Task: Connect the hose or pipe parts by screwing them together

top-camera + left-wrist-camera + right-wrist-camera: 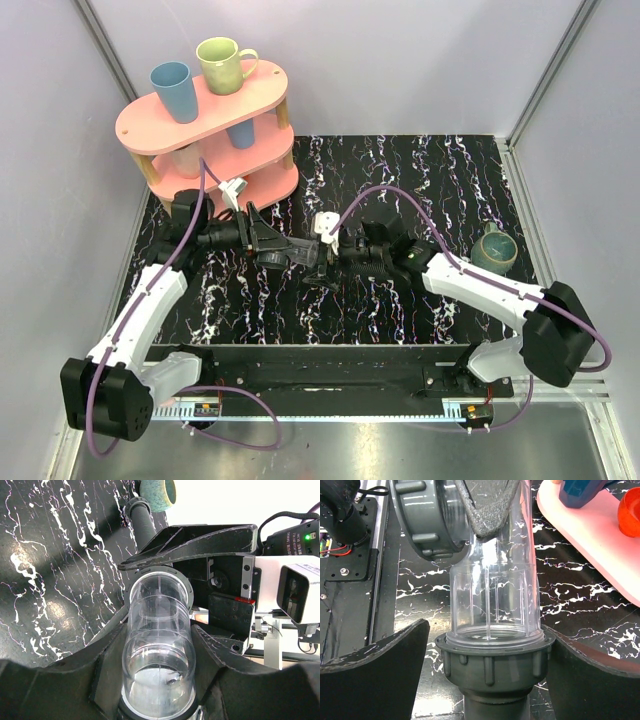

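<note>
A clear tubular fitting [157, 645] is clamped between the fingers of my left gripper [159, 625], which is shut on it above the table. In the top view that left gripper [275, 245] points right, with the fitting [300, 250] sticking out toward my right gripper [325, 265]. The fitting's far end [492, 605] sits in a grey ribbed collar [492, 665] on the end of the hose. My right gripper [487, 630] is open around that collar, with a clear gap at its left finger [375, 670]. The black ribbed hose [142, 522] runs away across the table.
A pink three-tier shelf [150, 125] at the back left carries a blue cup [173, 90] and a green mug [225, 63]. A teal cup [495, 250] stands at the right, near the hose's far end. A second grey collar [427, 520] sits on the fitting's side branch.
</note>
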You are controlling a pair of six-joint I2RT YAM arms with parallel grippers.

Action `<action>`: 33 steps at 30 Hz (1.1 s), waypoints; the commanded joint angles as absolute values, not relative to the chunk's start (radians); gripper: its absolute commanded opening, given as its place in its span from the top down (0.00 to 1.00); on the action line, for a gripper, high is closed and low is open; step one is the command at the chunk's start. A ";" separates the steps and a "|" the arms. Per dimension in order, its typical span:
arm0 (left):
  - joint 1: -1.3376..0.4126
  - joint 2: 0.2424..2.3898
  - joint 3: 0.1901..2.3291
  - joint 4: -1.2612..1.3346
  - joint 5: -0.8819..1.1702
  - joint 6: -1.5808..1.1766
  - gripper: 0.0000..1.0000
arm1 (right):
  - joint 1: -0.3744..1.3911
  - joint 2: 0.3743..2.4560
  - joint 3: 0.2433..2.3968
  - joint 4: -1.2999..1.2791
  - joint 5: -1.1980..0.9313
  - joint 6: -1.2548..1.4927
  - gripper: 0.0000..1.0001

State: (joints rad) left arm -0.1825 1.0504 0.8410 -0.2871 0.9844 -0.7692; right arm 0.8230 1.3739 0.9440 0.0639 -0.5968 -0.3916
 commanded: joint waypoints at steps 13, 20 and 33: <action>-0.176 1.054 0.865 -0.127 0.985 -0.788 1.00 | 0.850 1.149 0.930 -0.058 -0.431 -0.411 0.00; -0.176 1.063 0.880 -0.160 0.982 -0.779 1.00 | 0.850 1.062 0.934 -0.115 -0.435 -0.489 0.00; -0.176 1.040 0.870 -0.153 0.985 -0.802 1.00 | 0.850 1.173 0.953 -0.015 -0.583 -0.456 0.00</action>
